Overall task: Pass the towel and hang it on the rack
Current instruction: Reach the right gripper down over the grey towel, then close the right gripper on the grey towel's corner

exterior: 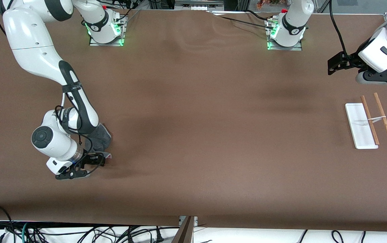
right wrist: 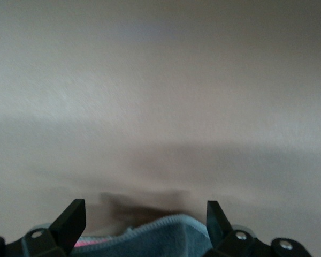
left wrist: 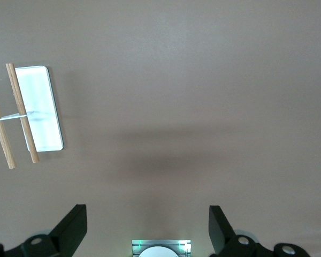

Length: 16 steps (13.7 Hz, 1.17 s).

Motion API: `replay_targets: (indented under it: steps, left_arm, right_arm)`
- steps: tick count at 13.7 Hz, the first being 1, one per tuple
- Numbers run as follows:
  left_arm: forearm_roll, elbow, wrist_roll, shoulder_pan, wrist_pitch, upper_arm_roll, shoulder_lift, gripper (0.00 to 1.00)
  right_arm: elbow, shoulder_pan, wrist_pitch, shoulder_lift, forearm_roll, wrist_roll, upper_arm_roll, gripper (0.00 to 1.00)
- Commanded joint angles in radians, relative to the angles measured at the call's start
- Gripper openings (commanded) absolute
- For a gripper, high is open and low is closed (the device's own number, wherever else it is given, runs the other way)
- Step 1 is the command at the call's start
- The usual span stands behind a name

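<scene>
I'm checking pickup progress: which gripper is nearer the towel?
Right. The right gripper is low at the towel, jaws open around its edge; the left gripper waits open near the rack.

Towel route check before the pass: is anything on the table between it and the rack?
Nothing visible: bare brown table lies between the small dark grey cloth towel at the right tool and the white-based, wooden-rod rack.

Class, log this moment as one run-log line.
right pincer: open, at small dark grey cloth towel | left pincer: open, waiting | white-based wooden-rod rack: bare
</scene>
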Motion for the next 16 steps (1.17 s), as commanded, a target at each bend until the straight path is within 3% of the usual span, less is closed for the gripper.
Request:
replay_targets:
  steps: [1, 7, 11, 16]
  left_arm:
    - [0.025, 0.017, 0.012, 0.006, -0.019, -0.007, -0.001, 1.00]
    - [0.025, 0.017, 0.012, 0.006, -0.019, -0.007, -0.001, 1.00]
    - [0.025, 0.017, 0.012, 0.006, -0.019, -0.007, -0.001, 1.00]
    - [0.025, 0.017, 0.012, 0.006, -0.019, -0.004, -0.001, 1.00]
  right_arm:
    - [0.013, -0.016, -0.071, -0.004, 0.001, 0.008, 0.004, 1.00]
    - [0.091, -0.026, -0.284, -0.017, -0.003, 0.008, -0.016, 1.00]
    - [0.094, -0.026, -0.272, -0.007, -0.003, 0.010, -0.016, 0.99]
    - [0.126, -0.016, -0.160, 0.023, -0.008, 0.006, -0.016, 0.99]
